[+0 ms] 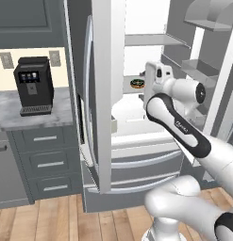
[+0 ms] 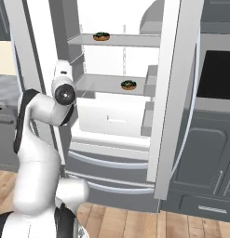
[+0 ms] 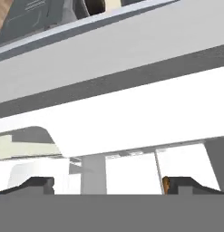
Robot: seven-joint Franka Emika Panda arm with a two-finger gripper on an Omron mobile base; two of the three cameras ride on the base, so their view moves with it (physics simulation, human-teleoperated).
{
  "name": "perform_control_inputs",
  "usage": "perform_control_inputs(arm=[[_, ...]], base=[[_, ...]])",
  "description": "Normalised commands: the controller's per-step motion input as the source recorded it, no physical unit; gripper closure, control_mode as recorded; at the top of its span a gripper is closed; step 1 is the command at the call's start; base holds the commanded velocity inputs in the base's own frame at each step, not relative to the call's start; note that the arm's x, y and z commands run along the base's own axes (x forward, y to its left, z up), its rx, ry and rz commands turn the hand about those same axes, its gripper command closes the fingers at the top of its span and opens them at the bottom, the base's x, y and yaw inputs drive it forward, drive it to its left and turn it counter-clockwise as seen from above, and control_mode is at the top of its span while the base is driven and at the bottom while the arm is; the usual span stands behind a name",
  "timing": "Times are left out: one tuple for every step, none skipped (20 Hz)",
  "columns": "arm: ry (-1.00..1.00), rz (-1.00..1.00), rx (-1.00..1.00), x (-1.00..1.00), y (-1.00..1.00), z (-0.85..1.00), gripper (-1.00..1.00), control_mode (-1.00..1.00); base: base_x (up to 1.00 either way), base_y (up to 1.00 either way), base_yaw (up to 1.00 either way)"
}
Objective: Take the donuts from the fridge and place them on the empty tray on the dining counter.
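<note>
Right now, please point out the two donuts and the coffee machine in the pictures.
upper donut (image 2: 101,36), right base view, on its dark icing.
lower donut (image 2: 128,84), right base view, on its icing.
coffee machine (image 1: 34,84), left base view, on its black front.

This is a rendered home kitchen. At the centre of the left base view a steel fridge (image 1: 106,94) stands with both doors open, showing white shelves and drawers below. At the left of that frame a black coffee machine (image 1: 33,84) sits on a grey-veined marble worktop (image 1: 23,115) over 3 grey drawers (image 1: 45,162), with a cream wall and outlets behind. Wood plank flooring (image 1: 42,219) runs along the bottom. At the right of the right base view, dark grey cabinets (image 2: 205,167) surround a black built-in oven window (image 2: 216,74).
</note>
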Motion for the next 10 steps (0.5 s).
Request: perform_control_inputs(arm=[[0.08,0.13,0.0,1.0,0.23,-0.03,-1.0,-1.0],[0.07,0.13,0.0,1.0,0.24,-0.01,-1.0,-1.0],[0.06,0.12,0.0,1.0,0.29,-0.02,-1.0,-1.0],[0.07,0.12,0.0,1.0,0.38,-0.06,-1.0,-1.0],[0.0,0.15,0.0,0.89,0.65,-0.2,-1.0,-1.0],[0.0,0.19,0.0,0.84,0.78,-0.32,-1.0,-1.0],[0.0,0.21,0.0,0.89,0.75,-0.38,-1.0,-1.0],[0.0,0.2,0.0,0.91,0.66,-0.29,-1.0,-1.0],[0.0,0.2,0.0,0.87,0.6,-0.27,-1.0,-1.0],[0.0,0.22,0.0,0.63,0.59,-0.23,-1.0,-1.0]], base=[[0.0,0.0,0.0],[0.0,0.0,0.0],[0.0,0.0,0.0],[0.0,0.0,0.0],[0.0,0.0,0.0],[0.0,0.0,0.0],[0.0,0.0,0.0],[0.0,0.0,0.0],[0.0,0.0,0.0],[0.0,0.0,0.0]])
